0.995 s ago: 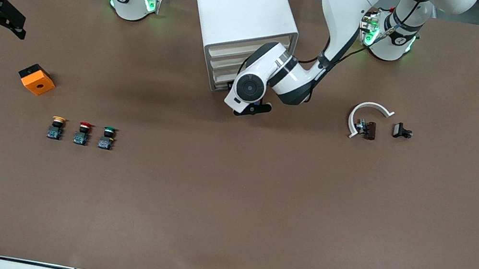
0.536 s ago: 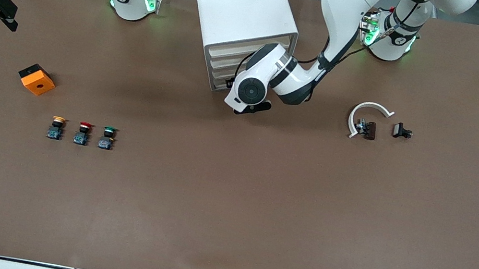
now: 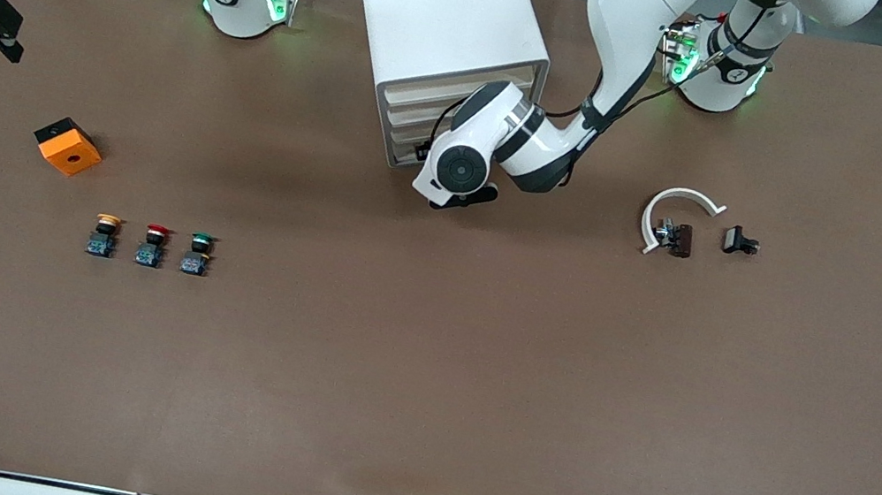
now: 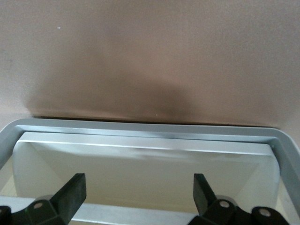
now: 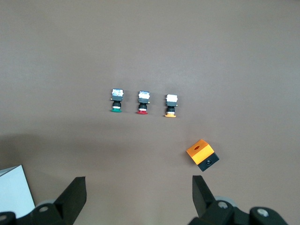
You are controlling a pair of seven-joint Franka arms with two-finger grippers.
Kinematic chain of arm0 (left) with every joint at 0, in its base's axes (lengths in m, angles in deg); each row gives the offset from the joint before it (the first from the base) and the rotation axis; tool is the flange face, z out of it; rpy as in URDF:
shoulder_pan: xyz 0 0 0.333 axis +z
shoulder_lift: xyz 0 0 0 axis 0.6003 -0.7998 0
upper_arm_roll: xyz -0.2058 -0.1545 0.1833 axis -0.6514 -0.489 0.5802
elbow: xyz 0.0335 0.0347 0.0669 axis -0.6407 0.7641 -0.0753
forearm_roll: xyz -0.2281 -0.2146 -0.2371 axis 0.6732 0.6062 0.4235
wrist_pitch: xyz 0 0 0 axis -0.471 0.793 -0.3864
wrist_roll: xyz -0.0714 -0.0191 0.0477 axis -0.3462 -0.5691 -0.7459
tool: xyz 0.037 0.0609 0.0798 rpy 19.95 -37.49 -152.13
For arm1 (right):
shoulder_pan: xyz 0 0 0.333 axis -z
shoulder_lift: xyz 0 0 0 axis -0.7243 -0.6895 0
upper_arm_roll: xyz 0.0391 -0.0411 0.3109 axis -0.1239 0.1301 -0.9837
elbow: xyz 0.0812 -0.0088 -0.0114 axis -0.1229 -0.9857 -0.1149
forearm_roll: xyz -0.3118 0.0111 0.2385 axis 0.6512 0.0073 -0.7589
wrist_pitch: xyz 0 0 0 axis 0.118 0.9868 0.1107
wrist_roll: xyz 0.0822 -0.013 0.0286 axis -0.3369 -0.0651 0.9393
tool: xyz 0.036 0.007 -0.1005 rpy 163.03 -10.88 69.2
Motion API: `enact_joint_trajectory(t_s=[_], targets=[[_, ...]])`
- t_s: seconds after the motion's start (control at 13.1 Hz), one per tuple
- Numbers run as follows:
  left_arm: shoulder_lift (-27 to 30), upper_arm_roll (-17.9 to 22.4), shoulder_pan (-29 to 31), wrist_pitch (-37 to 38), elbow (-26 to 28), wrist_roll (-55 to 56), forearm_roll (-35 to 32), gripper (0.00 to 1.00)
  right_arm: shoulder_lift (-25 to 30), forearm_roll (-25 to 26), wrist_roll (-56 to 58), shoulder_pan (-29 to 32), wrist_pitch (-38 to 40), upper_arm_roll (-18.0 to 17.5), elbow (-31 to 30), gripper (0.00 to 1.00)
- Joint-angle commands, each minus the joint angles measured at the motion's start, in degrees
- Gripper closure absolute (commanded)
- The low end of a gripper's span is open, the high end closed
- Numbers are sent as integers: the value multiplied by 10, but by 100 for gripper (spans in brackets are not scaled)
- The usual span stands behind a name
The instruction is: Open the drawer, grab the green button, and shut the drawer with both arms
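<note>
One white drawer cabinet and two arms stand on the tabletop, with three buttons in a row. The green button lies well apart from both tools. The left tool, fingers spread, sits at a drawer front; the right tool, also spread, hangs high at the table's end.

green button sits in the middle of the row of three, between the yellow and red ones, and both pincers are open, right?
Not quite. The green button is at the end of the row, toward the drawer cabinet; the red button is in the middle and the yellow button at the other end, as the front view shows. The left pincer and right pincer are both open.
</note>
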Motion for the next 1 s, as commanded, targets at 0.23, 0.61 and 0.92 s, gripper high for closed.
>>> enact_joint_trajectory(t_s=[0.23, 0.61, 0.92], targets=[[-13, 4, -1, 7, -22, 0, 14, 0, -24, 0, 1, -1, 7, -3, 20, 0], [-5, 8, 85, 9, -60, 5, -16, 0, -24, -40, 3, 5, 8, 0, 24, 0], [1, 7, 167, 68, -115, 4, -61, 0, -24, -36, 4, 5, 8, 1, 24, 0]])
